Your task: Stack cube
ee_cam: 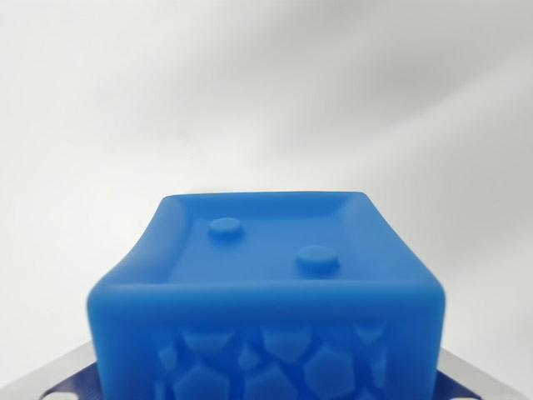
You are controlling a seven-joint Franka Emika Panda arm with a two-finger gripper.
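Fingers of the gripper are only partly visible in the wrist view; they are clamped on the blue cube. Pale grey metallic parts [62, 371] appear at the lower left and lower right corners, flanking the base of the cube, and a strip of blue with small light holes lies along the bottom edge on the wrist view's left. The grey parts belong to the gripper.

Blue cube [266, 300] fills the lower centre of the frame, very close to the camera and slightly blurred at its near edge. Its upper face is recessed within a raised rim and carries two round studs: one toward the rear left [225, 228], one nearer and toward the wrist view's right [317, 257]. The near side face shows an embossed pattern of irregular polygons, mostly pentagonal and hexagonal in outline. The left side wall curves inward as it recedes; the right wall recedes in a straighter line.

Background [266, 92] behind the cube is a plain, out-of-focus surface in white and pale grey, with soft diagonal bands of shade running across the upper frame. The cube is held in the gripper; what, if anything, it rests on cannot be told from this view.
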